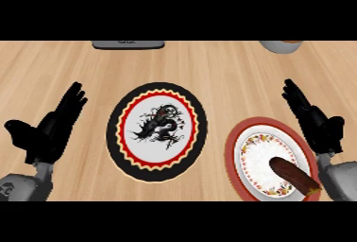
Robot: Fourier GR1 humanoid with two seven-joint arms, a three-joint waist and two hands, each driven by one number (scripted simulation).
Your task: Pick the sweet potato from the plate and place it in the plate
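**Sweet potato lies on the red-rimmed plate**

The brown, oblong sweet potato (294, 175) lies on the white, red-rimmed, floral plate (245, 142) beside the right hand (314, 120). The black-rimmed plate with a dragon design (157, 132) sits between it and the left hand (50, 127). Both hands' fingers are straight, holding nothing. No writing is legible.
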